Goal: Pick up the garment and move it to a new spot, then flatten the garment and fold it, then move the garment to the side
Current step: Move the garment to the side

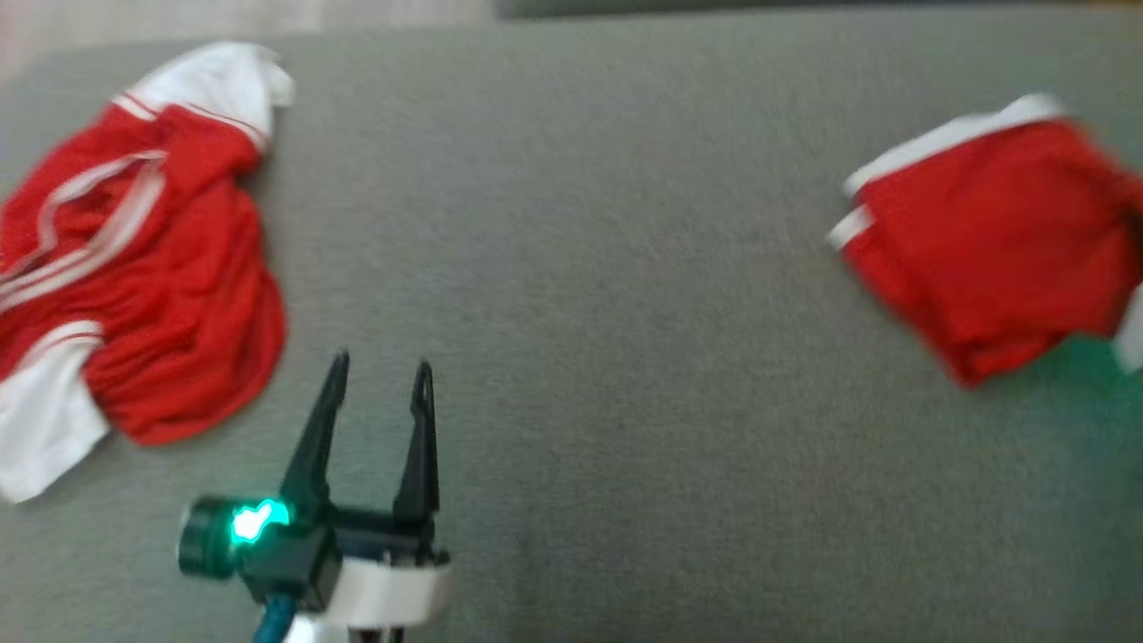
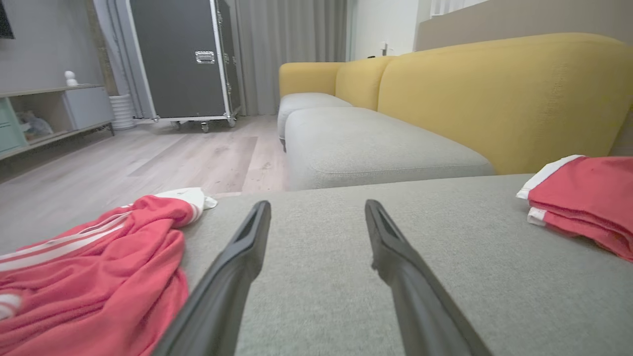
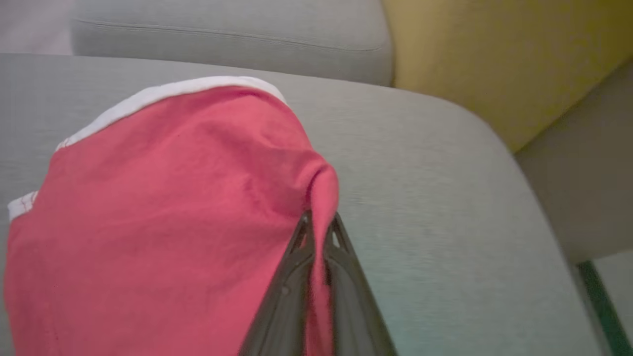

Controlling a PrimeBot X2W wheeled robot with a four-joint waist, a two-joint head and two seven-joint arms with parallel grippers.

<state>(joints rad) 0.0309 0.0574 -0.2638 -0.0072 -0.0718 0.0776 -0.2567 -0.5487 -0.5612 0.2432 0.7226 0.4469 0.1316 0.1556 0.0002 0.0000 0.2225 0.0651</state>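
One folded garment (image 1: 991, 241) lay at the frame's right, its edge pinched by the right end effector (image 3: 321, 218); the left end effector (image 1: 382, 368) stood spread. Sliding it low and slowly seemed the way to keep the folds.

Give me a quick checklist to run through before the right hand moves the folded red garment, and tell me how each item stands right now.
1. Right hand shut on an edge of the folded garment: ok.
2. All layers caught in that grip: cannot tell; the pinched cloth hides them.
3. Left hand open and holding nothing: ok.
4. Left hand apart from the crumpled garment: ok, though it is close beside it.
5. Bare cushion between the two garments: ok.
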